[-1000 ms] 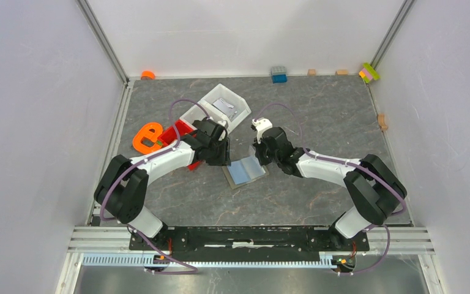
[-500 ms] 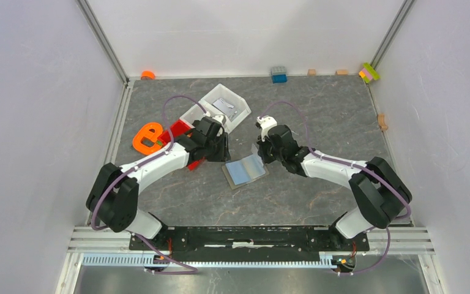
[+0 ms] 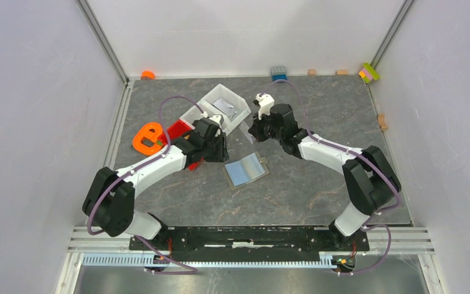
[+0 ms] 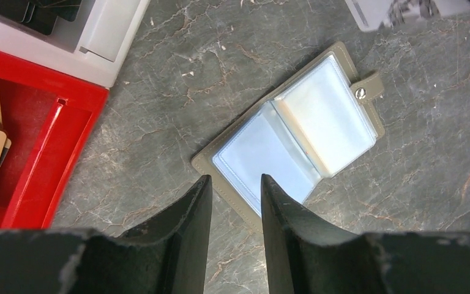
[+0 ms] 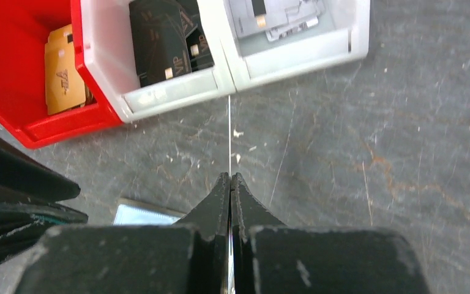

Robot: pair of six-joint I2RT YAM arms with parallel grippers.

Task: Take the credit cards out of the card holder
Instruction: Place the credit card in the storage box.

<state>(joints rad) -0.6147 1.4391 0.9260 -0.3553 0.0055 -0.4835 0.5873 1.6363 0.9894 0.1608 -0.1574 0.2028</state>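
The taupe card holder lies open on the table, its clear sleeves pale blue and whitish. My right gripper is shut on a thin credit card, which shows edge-on as a white line past the fingertips. It hangs above the table just in front of the white bins. The same card shows at the top right of the left wrist view. My left gripper stands open by the holder's far-left corner with nothing between its fingers.
A red bin holding orange cards and two white bins holding dark and grey cards sit at back left. An orange shape lies left of them. Small blocks line the back wall.
My right gripper has moved away from the holder toward the white bins, carrying the card. My left gripper has risen slightly; the holder stays put.
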